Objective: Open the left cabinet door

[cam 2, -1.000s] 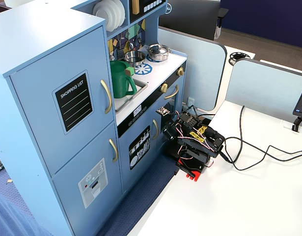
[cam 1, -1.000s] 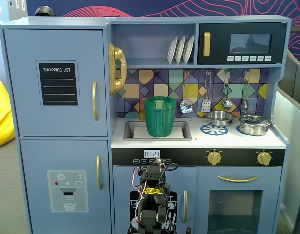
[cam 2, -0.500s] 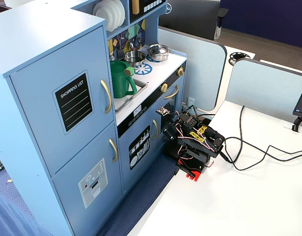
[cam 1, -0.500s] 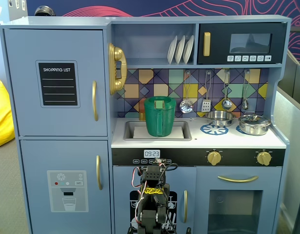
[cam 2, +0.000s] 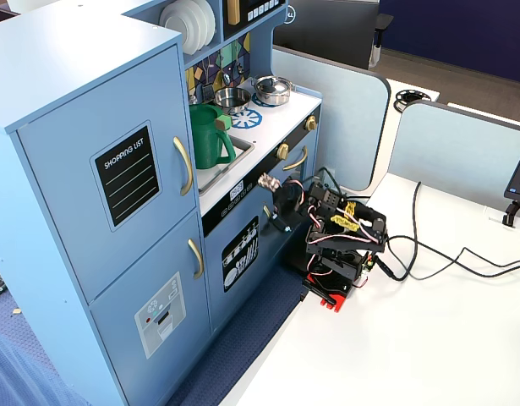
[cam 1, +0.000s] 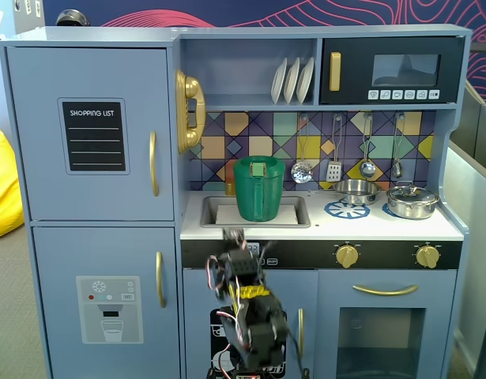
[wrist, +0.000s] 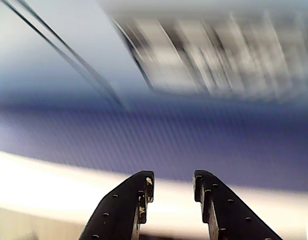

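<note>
The left cabinet door point(cam 1: 92, 134) is light blue with a black "SHOPPING LIST" panel and a vertical gold bar handle point(cam 1: 153, 163). It is shut in both fixed views; the other one shows the door point(cam 2: 128, 173) and its handle point(cam 2: 184, 166) from the side. My gripper point(cam 1: 235, 239) is blurred, low in front of the black strip under the sink, well to the right of and below the handle. It also shows in a fixed view point(cam 2: 270, 188). In the wrist view my gripper point(wrist: 174, 181) is open and empty, and the background is blurred.
A green pitcher point(cam 1: 259, 188) stands in the sink. The blue door with the dispenser panel point(cam 1: 108, 308) is below the left door. A gold toy phone point(cam 1: 189, 110) hangs next to the handle. My arm's base point(cam 2: 336, 279) stands on the white table point(cam 2: 412, 347), with cables point(cam 2: 446, 258).
</note>
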### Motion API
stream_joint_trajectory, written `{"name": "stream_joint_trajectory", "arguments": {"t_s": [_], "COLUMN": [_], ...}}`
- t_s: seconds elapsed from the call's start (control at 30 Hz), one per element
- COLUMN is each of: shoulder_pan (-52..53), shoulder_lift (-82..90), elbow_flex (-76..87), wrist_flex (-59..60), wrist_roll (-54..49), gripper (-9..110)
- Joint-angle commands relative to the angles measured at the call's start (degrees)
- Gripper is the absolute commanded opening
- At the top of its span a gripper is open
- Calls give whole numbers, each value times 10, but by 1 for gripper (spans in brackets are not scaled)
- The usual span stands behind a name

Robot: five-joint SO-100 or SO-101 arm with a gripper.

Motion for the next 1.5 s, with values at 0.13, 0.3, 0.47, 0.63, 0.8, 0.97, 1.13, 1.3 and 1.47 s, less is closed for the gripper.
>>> {"name": "stream_joint_trajectory", "arguments": {"t_s": [0.13,0.3,0.47,0.63,0.8,0.97,1.13,1.3,1.47], "shoulder_pan": [-112,-158,-172,-176,-190,-229,-293,-367,-436], "shoulder_lift": [-123,-199,-268,-310,-337,-363,-377,-382,-385], "elbow_flex": [-219,-307,-370,-407,-426,-436,-442,-448,-474], "wrist_flex": [-248,-373,-459,-508,-551,-587,-593,-587,-562], "wrist_roll": [12,-11,-37,-54,-76,-116,-176,-238,-296], "gripper": [11,15,22,30,31,29,29,26,24]}}
